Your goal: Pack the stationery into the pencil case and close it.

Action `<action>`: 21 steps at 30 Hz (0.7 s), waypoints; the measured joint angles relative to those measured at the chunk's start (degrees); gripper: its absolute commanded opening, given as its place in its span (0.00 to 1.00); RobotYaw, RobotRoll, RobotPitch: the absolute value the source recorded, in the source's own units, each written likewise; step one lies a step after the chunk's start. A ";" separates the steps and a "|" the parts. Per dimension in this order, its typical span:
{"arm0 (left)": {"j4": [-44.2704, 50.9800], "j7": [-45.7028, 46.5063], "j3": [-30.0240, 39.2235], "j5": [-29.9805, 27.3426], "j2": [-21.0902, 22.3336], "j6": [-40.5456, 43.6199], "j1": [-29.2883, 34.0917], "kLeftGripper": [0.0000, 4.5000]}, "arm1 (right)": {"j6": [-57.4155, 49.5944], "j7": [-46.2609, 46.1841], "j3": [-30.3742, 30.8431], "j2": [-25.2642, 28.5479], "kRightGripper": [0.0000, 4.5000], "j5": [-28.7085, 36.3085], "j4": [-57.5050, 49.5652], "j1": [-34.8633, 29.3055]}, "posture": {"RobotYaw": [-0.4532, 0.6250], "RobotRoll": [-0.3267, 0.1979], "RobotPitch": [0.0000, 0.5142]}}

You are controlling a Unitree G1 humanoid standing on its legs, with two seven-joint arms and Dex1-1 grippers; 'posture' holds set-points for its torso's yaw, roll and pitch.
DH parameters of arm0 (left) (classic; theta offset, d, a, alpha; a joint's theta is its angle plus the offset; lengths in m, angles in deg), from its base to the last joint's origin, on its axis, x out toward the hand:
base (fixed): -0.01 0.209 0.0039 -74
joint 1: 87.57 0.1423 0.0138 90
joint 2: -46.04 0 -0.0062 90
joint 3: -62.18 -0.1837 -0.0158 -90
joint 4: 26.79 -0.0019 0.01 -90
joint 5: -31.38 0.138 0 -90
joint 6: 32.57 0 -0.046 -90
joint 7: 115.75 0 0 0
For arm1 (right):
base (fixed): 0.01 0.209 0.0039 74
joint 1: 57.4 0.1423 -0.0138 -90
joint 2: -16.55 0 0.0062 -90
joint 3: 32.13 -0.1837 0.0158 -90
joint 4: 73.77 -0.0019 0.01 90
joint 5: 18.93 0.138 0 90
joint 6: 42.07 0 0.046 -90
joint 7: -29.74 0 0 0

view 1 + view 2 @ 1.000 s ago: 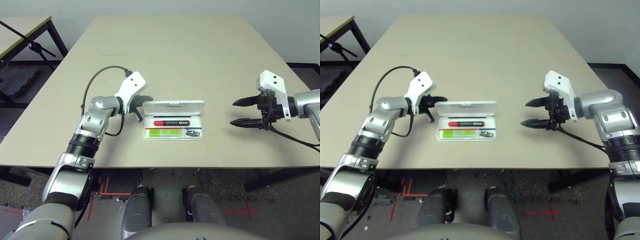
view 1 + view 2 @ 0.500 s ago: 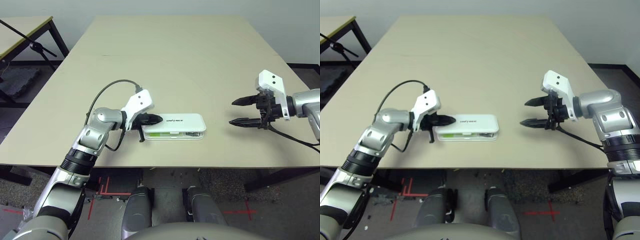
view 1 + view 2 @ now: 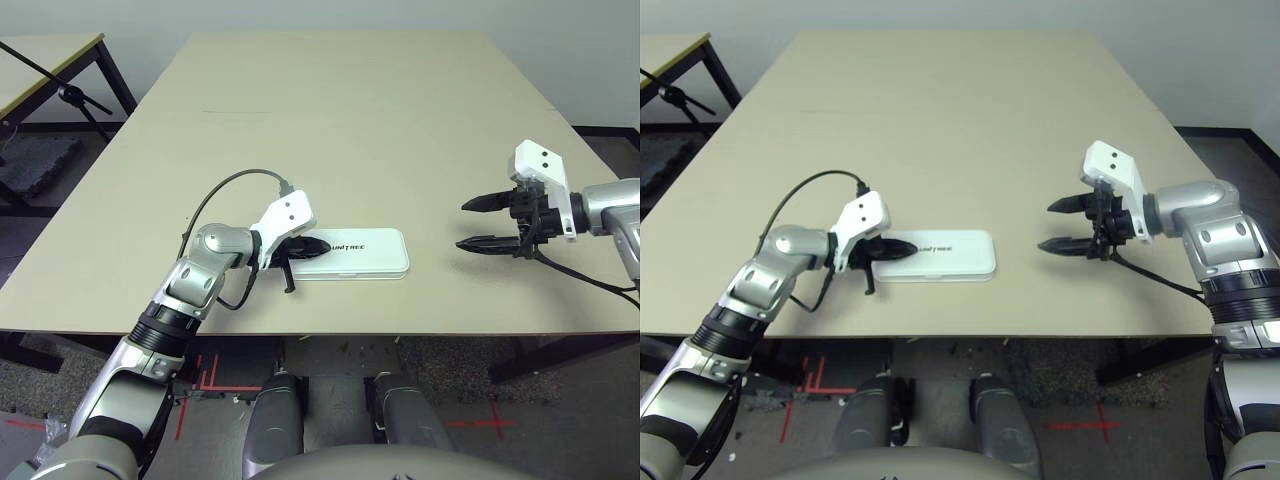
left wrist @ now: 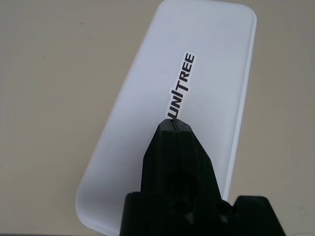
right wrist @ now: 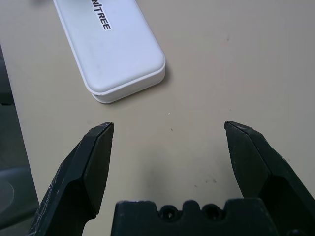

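Lid now down; one pencil case [image 3: 355, 253], closed.

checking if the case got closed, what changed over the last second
The pencil case went from open, with the marker, green bar and clip showing inside, to lid down and shut. The left gripper, fingers shut, swung from behind the raised lid toward the robot, pushing it down, and now rests on the lid's left end. The right gripper stayed open, off to the right; the case kept its place on the table.

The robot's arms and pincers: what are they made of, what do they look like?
Silver, jointed metal forearms with black rings. Each ends in a white wrist block and two pointed black fingers: left gripper, right gripper. A black cable loops over the left wrist; another trails from the right.
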 measured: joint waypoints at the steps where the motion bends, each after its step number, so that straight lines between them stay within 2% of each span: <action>1: 0.04 -0.01 -0.31 0.00 0.06 0.10 0.00 0.00 | 0.00 0.00 0.00 -0.02 1.00 0.00 -0.03 -0.03 | 0.36 0.62 0.16; 7: 0.08 0.45 -0.07 -0.06 0.42 -0.12 0.01 0.00 | 0.03 -0.20 0.01 -0.52 1.00 0.00 -0.04 -0.05 | 0.36 0.62 0.16; 9: -0.85 2.28 1.64 -0.61 -0.78 -0.23 0.04 0.09 | 0.34 -0.97 -0.15 -1.60 1.00 0.08 0.08 -0.05 | 0.37 0.62 0.16; 11: -2.32 4.17 5.97 -3.67 -3.28 0.30 0.07 0.21 | 1.15 -2.92 -1.70 -4.08 1.00 0.78 0.93 0.01 | 0.37 0.62 0.16; 15: -2.03 6.62 16.50 -12.52 -5.17 2.36 -2.04 0.57 | 1.53 -9.32 -6.64 -9.39 1.00 3.42 4.23 2.16 | 0.37 0.62 0.15; 20: -7.40 12.95 25.66 -15.10 -4.41 1.60 -5.64 0.99 | 3.21 -19.91 -12.84 -13.04 1.00 4.11 10.42 6.50 | 0.38 0.62 0.15; 21: -10.01 14.89 27.02 -15.09 -4.41 0.95 -6.62 0.99 | 3.97 -22.41 -13.99 -14.07 1.00 4.09 12.42 7.25 | 0.38 0.62 0.15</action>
